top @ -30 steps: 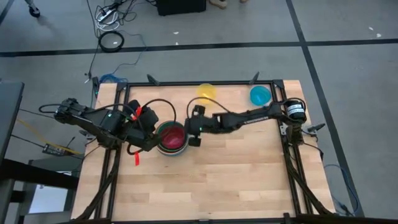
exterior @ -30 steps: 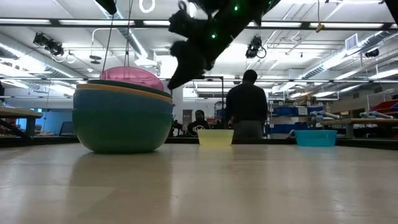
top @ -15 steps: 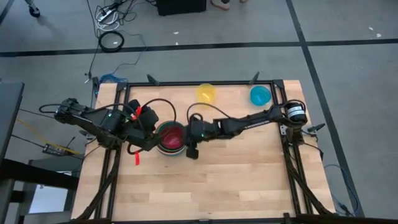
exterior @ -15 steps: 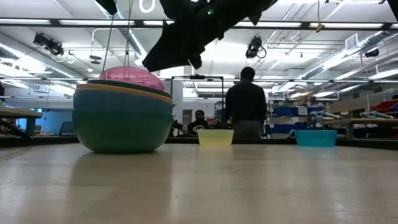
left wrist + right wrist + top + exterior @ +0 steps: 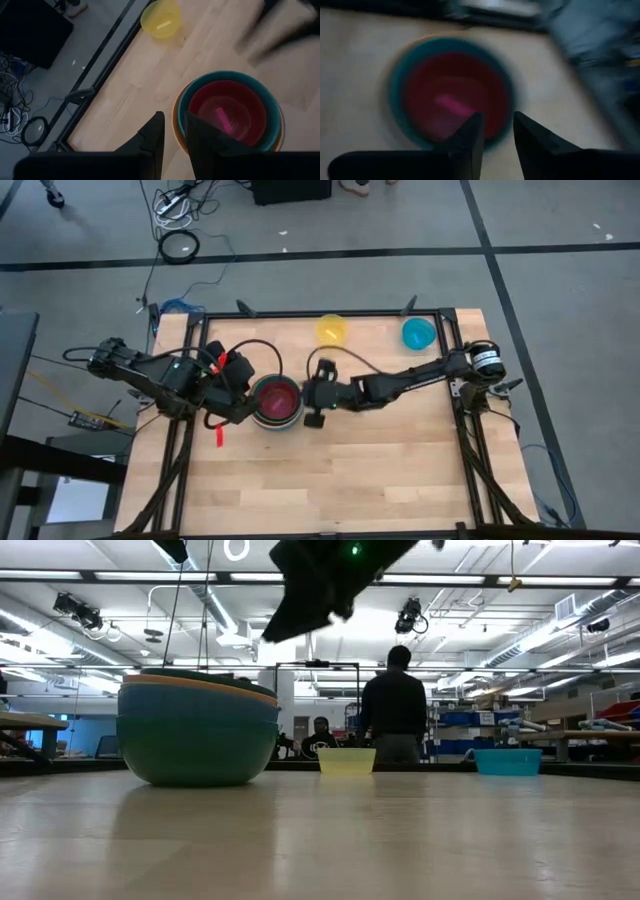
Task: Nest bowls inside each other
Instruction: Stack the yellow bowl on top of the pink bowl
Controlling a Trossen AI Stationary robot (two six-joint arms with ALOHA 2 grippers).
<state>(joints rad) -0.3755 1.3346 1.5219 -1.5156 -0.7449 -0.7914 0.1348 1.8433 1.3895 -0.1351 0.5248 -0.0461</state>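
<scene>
a pink-red bowl (image 5: 277,399) sits inside a teal bowl (image 5: 270,108) rimmed by an orange bowl (image 5: 176,116), the stack showing blue-green and orange bands from table height. a yellow bowl (image 5: 332,330) and a cyan bowl (image 5: 418,333) stand on the pale wood-grain worktop (image 5: 380,470) with its black frame. both arms are dark, the left one carrying red tags. grey floor crossed by black lines.

The pink-red bowl (image 5: 277,397) used to stick up above the stack of bowls (image 5: 197,732). Now it sits down inside, and from the side you cannot see it. The right pincer (image 5: 315,418) has let go of it, moved off to the side of the stack, and hangs in the air.
</scene>
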